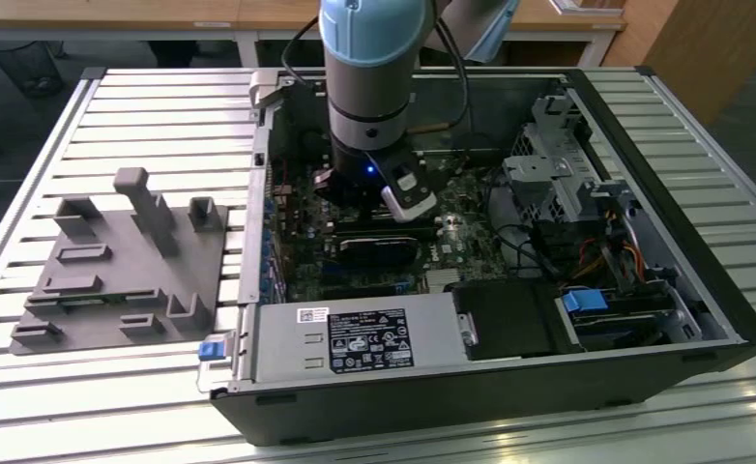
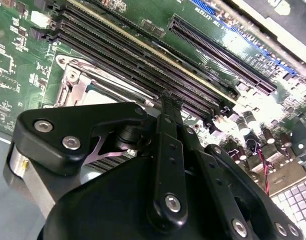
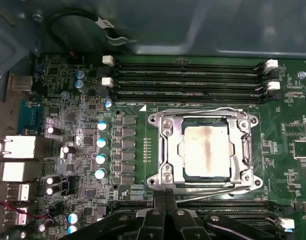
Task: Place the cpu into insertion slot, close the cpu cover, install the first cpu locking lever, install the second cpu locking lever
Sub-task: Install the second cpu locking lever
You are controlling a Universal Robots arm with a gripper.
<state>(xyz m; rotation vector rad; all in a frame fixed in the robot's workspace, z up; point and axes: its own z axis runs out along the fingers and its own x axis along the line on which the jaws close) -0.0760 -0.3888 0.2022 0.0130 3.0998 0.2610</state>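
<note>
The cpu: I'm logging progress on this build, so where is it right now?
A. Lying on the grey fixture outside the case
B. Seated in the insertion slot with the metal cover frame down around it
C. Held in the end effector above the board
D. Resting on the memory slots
B: in the first wrist view the cpu lies flat in the insertion slot, its silver top showing through the window of the metal cover frame.

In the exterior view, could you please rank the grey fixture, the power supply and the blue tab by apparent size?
1. Grey fixture
2. Power supply, close to the fixture in size
3. Blue tab, smallest by far
</note>
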